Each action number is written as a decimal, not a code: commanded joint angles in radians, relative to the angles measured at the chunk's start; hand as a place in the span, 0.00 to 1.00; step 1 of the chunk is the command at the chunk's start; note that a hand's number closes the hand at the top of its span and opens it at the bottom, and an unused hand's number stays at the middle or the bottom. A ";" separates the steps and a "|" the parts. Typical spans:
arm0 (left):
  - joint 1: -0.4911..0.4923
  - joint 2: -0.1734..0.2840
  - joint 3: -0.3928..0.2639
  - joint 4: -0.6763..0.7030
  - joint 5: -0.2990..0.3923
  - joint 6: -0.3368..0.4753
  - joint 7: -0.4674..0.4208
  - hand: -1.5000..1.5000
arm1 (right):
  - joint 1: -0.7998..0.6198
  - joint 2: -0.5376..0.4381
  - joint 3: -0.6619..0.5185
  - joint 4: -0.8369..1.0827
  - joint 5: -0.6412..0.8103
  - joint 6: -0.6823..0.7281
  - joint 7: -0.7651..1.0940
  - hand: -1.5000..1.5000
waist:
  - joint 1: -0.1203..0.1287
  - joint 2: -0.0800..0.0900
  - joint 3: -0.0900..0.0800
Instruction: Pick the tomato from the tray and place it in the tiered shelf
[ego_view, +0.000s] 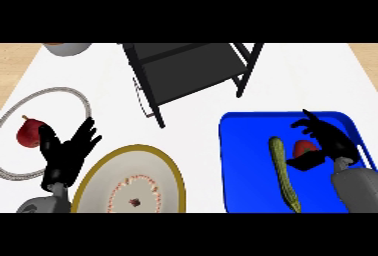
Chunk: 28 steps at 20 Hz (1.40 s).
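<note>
Fingers of the right hand (325, 137) curve around the tomato (304, 148), thumb below it and fingertips spread above, though whether they actually touch it cannot be told. That tomato is small, red and mostly visible between the thumb and fingers, sitting on the blue tray (244, 150) at about four o'clock of the view. Just beside it at nine o'clock lies a long green cucumber (284, 172), running lengthwise down the tray and crowding the approach from that side. At twelve o'clock stands the dark tiered shelf (188, 70), its black frame legs reaching toward the tray's upper edge. Left hand (68, 152) rests at eight o'clock with fingers straight and apart, pointing up, holding nothing. It lies over the rim of a white plate (18, 107) carrying a red pear-like fruit (29, 132). A gold-rimmed plate (166, 165) sits at six o'clock, between the hands. A grey bowl (68, 48) shows at eleven o'clock.
</note>
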 joint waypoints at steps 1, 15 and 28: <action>0.017 -0.022 -0.027 -0.048 -0.024 0.027 0.041 0.50 | -0.021 0.052 0.059 0.096 0.044 -0.015 -0.095 1.00 | 0.006 0.009 0.004; -0.014 -0.032 -0.034 0.009 -0.029 -0.007 0.001 0.50 | -0.055 0.341 0.393 -0.208 0.120 0.057 -0.063 1.00 | 0.035 0.008 0.001; 0.015 0.009 0.016 0.004 -0.002 -0.027 0.014 0.50 | -0.315 0.415 0.566 -0.797 -0.018 -0.024 0.545 1.00 | -0.008 -0.004 0.002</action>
